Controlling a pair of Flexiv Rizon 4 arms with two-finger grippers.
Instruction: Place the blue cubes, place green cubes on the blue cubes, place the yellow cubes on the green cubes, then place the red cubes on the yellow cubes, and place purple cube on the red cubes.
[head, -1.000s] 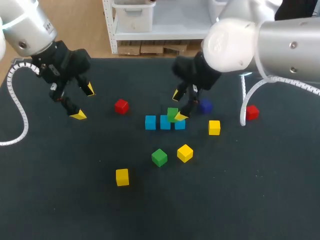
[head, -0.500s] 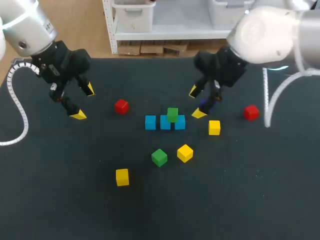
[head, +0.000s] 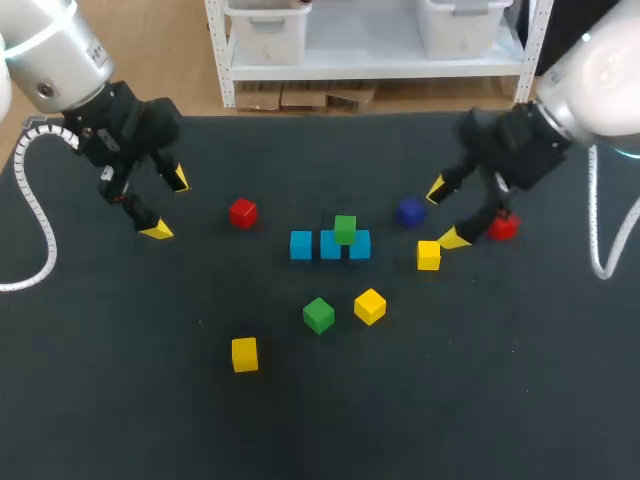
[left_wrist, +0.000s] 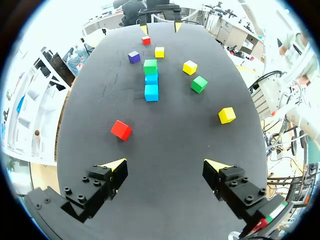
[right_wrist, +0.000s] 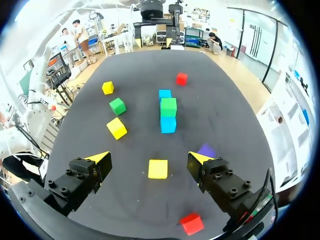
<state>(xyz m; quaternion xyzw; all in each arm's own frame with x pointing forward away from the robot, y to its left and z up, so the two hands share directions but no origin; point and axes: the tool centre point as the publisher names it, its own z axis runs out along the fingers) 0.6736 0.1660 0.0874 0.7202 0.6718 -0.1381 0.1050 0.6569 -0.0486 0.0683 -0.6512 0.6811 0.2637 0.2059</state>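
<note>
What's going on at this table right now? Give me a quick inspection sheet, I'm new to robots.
Surface: dark table.
Job's things: three blue cubes in a row, one green cube on them; loose green cube, three yellow cubes, two red cubes, purple cube.
Clutter: nothing seen.
End effectors: left end effector open, empty; right end effector open, empty, beside the purple cube.
Cables: white coiled cable on each arm.
Surroundings: white shelf with bins, people and lab equipment.
</note>
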